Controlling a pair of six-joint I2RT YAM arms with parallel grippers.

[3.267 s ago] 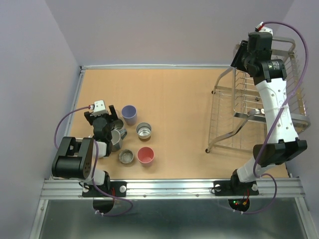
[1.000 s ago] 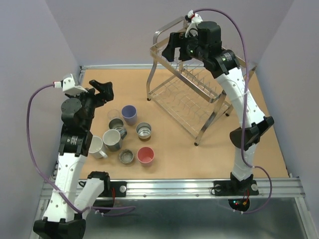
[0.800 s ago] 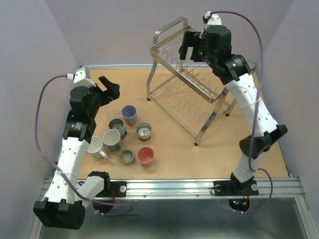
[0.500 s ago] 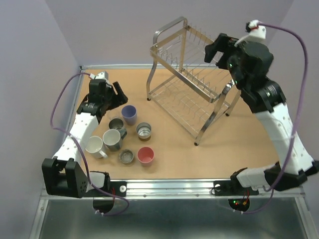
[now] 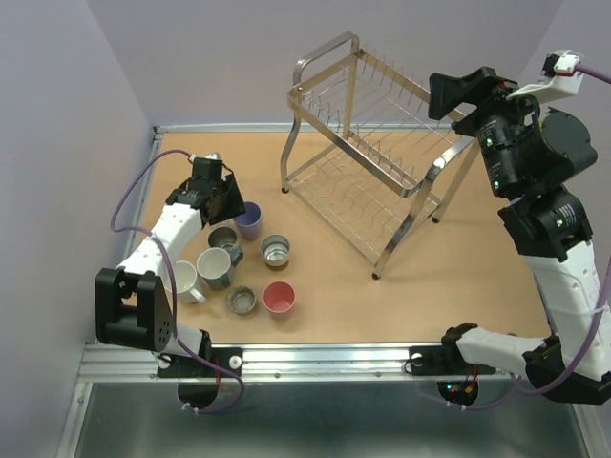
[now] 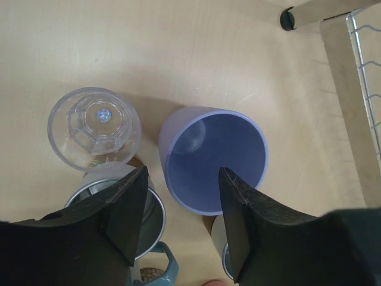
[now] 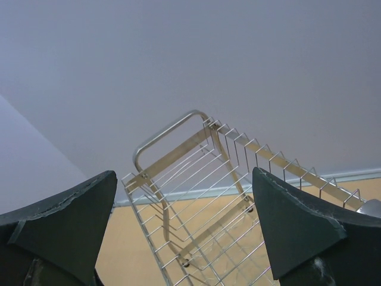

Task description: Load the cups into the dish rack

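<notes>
Left gripper (image 5: 229,202) low over lavender cup (image 5: 249,220), jaws part-way apart, clenched on nothing. Seen from wrist, one finger (image 6: 122,208) outside near rim, other over open mouth, a stretch of cup wall between them; cannot tell whether touching. Lavender cup upright and empty on table (image 5: 382,305), at far edge of cup cluster, left of centre. Clear glass (image 6: 94,128) just beside it on left, upright, a thin gap between. Handleless cup (image 5: 225,239) just nearer than both, steel inside, partly under fingers in wrist view. Grey teal-handled mug nearer again, with white mug (image 5: 181,282) close against its left side. Far steel cup (image 5: 276,251) right of teal-handled mug, short and shiny, near lavender cup but apart; near steel cup (image 5: 242,301) and pink cup (image 5: 279,298) side by side in nearest row; mouths up all round; every cup on table, not yet in rack. Rack (image 5: 363,157) well apart to right of cluster, standing on table at far middle, set on a diagonal, looped handle at far-left end, one foot showing at top right of left wrist view. Right gripper (image 5: 447,93) raised high by rack's right end, jaws spread wide, grasping nothing; from its wrist, looped handle and wire tiers framed between fingers, well apart from them.
</notes>
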